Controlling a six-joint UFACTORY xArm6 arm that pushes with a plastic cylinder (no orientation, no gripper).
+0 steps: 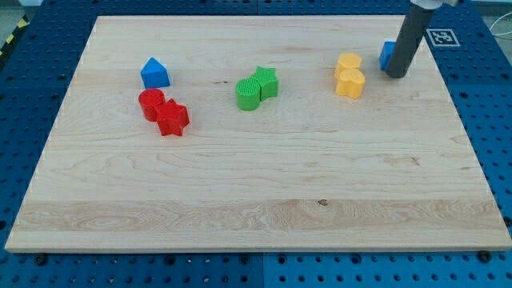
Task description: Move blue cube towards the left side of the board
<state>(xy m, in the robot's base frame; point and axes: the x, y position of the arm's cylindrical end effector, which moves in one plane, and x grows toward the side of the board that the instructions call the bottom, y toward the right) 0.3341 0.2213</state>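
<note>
The blue cube sits near the board's top right, mostly hidden behind my rod. My tip rests on the board right against the cube's right side, just below it in the view. Only a small blue sliver of the cube shows to the left of the rod.
Two yellow blocks lie just left of the cube. A green star and a green rounded block sit at top centre. A blue triangular block, a red cylinder and a red star lie at the left. The wooden board rests on a blue pegboard.
</note>
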